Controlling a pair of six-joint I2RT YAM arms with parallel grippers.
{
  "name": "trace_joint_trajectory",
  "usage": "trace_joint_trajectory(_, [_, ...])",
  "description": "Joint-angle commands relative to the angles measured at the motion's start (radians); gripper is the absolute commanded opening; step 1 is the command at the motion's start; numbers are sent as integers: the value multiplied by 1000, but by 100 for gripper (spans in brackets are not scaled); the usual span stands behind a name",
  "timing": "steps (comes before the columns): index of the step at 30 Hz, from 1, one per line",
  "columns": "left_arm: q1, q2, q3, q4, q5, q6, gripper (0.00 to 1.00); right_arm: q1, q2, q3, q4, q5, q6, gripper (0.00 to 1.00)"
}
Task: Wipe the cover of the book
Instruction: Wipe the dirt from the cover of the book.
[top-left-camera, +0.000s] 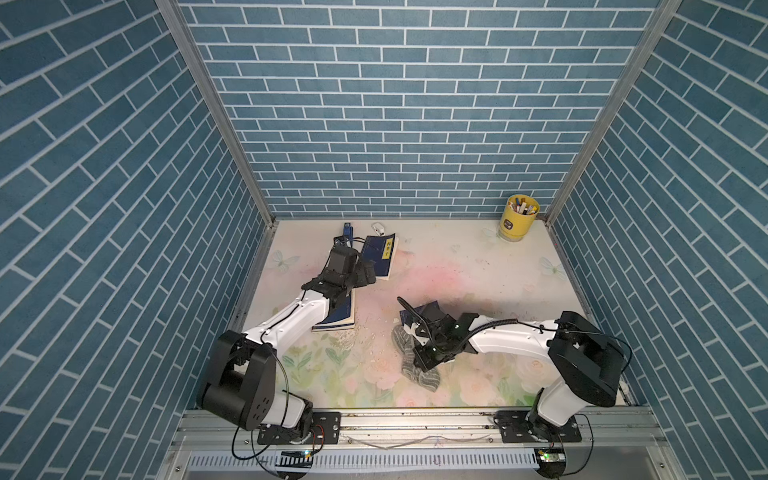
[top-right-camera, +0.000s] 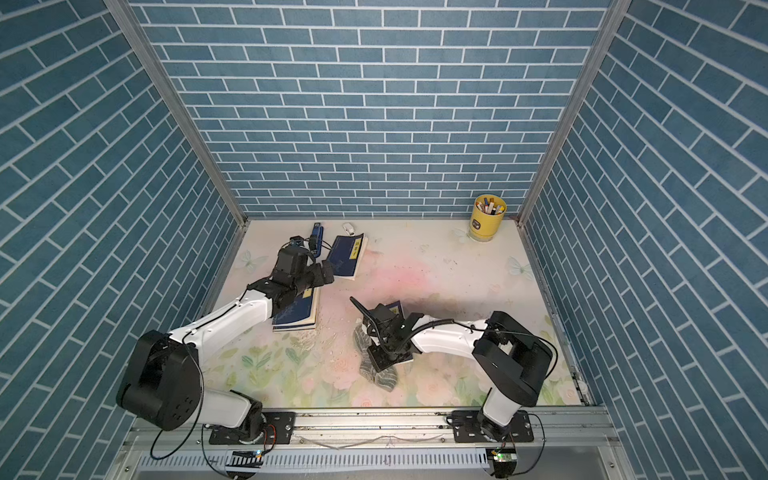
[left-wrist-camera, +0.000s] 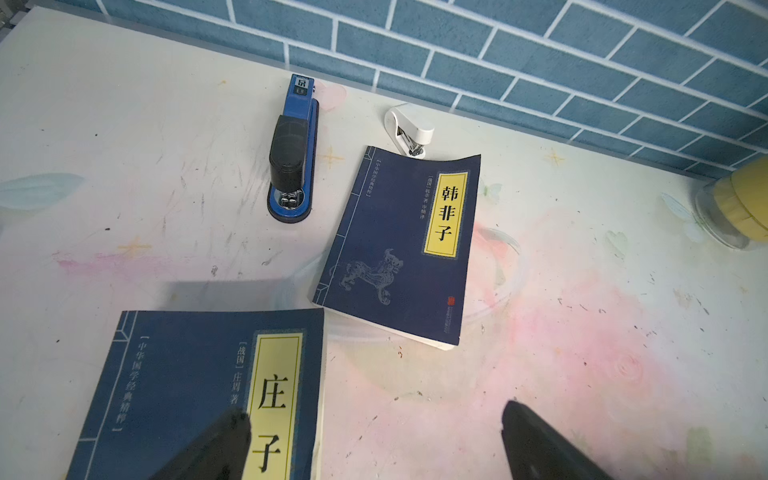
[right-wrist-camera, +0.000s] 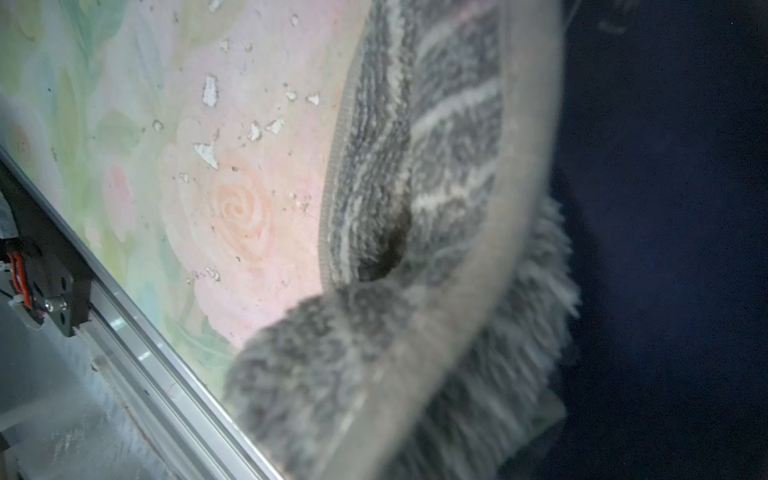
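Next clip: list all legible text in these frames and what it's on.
"韩非子": yellow label, far book.
"庄子": yellow label, near book.
"中华国学经典精粹": cover edge of both.
"[战国] 庄周 著": near book, beside its label.
Unreadable: blue stapler tag, yellow cup badge, label of the third book beside the cloth.

Both top views look steeply down from high over the near edge onto the whole worktop (top-left-camera: 457, 270) (almost identical framing). The left wrist view faces the back wall (left-wrist-camera: 540, 62), fairly near the far book (left-wrist-camera: 399, 249), which is also seen from above. The right wrist view sits close against the cloth (right-wrist-camera: 415, 166).
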Motion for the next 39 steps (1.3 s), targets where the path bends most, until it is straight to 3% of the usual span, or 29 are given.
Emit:
trace_joint_trajectory(1, [7, -7, 6, 2, -15, 1, 100, -86, 144, 18, -120, 104, -58, 2])
trace_joint_trajectory(6, [7, -40, -11, -12, -17, -5, 100, -193, 314, 195, -115, 93, -125, 1])
trace_joint_trajectory(13, [8, -42, -10, -15, -13, -12, 100, -211, 414, 380, -183, 114, -190, 2])
trace_joint_trajectory(19, [8, -28, -5, -9, -7, -7, 100, -195, 240, 146, -145, 91, -117, 2])
trace_joint_trajectory(24, [8, 0, 19, -11, -5, 4, 100, -102, 72, -88, -122, 59, 5, 3])
trace_joint_trajectory(29, [8, 25, 33, 2, 8, 4, 100, -113, 2, -149, -122, 109, 71, 4])
trace_joint_trajectory(34, [8, 18, 31, -11, 12, 7, 100, -251, 139, -13, -97, 150, -5, 4])
trace_joint_trajectory(39, [8, -16, 14, -29, 8, 7, 100, -284, 307, 250, -145, 160, -89, 5])
